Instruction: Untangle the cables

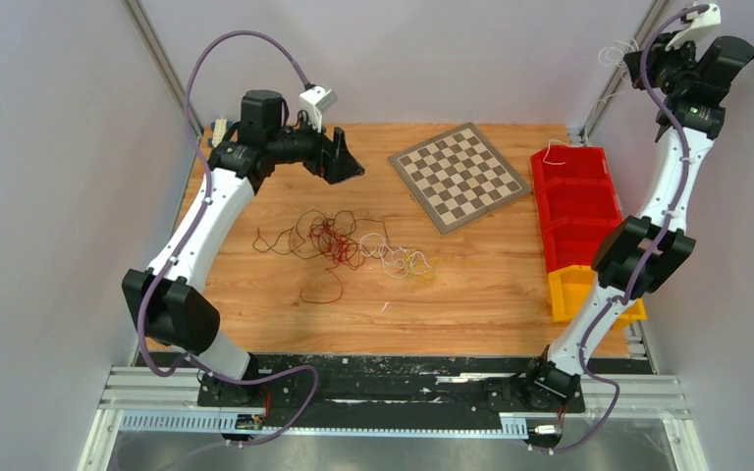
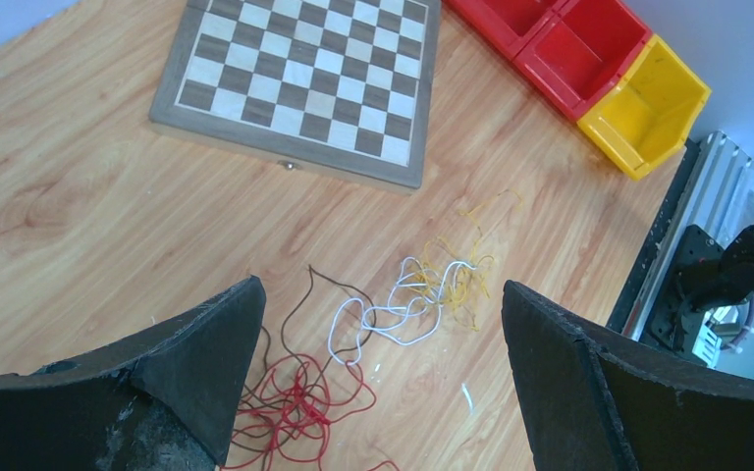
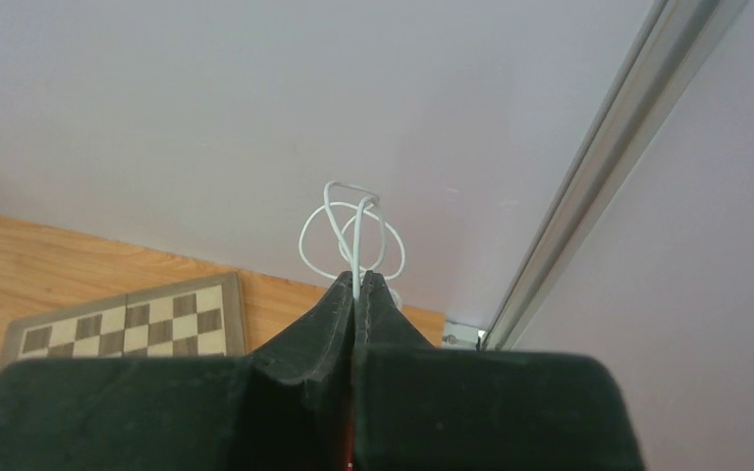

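The cables lie loose on the wooden table. A red and dark brown tangle [image 1: 329, 240] sits mid-table, with white and yellow-orange loops [image 1: 404, 260] to its right and a separate red loop [image 1: 326, 289] in front. The left wrist view shows the red tangle [image 2: 285, 412], the white loops [image 2: 393, 314] and the yellow loops [image 2: 461, 280]. My left gripper [image 1: 346, 162] is open and empty, high above the tangle [image 2: 383, 373]. My right gripper [image 1: 636, 64] is raised at the back right corner. It is shut [image 3: 360, 280] on a white cable [image 3: 353, 226] that curls above its tips.
A chessboard [image 1: 459, 175] lies at the back middle. Red bins [image 1: 577, 211] and a yellow bin [image 1: 577, 291] line the right edge; a white wire [image 1: 553, 149] lies in the far red bin. A metal frame post [image 3: 589, 167] stands beside my right gripper.
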Controlling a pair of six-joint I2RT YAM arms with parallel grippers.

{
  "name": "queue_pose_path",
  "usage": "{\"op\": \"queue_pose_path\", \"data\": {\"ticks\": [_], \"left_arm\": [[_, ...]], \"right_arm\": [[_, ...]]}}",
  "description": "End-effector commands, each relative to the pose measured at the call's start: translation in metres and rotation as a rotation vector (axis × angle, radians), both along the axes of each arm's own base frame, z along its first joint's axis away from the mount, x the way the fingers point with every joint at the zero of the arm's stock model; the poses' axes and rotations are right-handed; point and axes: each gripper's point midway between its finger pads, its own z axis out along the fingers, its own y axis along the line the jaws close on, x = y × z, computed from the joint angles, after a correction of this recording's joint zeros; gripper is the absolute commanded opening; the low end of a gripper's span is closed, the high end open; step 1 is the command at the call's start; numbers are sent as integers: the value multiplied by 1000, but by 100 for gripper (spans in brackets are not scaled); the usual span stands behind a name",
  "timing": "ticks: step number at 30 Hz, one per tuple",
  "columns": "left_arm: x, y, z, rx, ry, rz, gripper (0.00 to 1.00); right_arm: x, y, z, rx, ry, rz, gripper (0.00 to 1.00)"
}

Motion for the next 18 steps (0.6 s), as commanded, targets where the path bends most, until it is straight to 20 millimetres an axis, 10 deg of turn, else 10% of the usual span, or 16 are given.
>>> {"op": "queue_pose_path", "data": {"ticks": [1,18], "left_arm": [[7,0,17,-24,-35,10,97],[-3,8,-17,36,29,19,97]], "right_arm": [[-6,-3,-8,-121,-17,3,0],[-16,-31,-240,-123,484,54,0]]}}
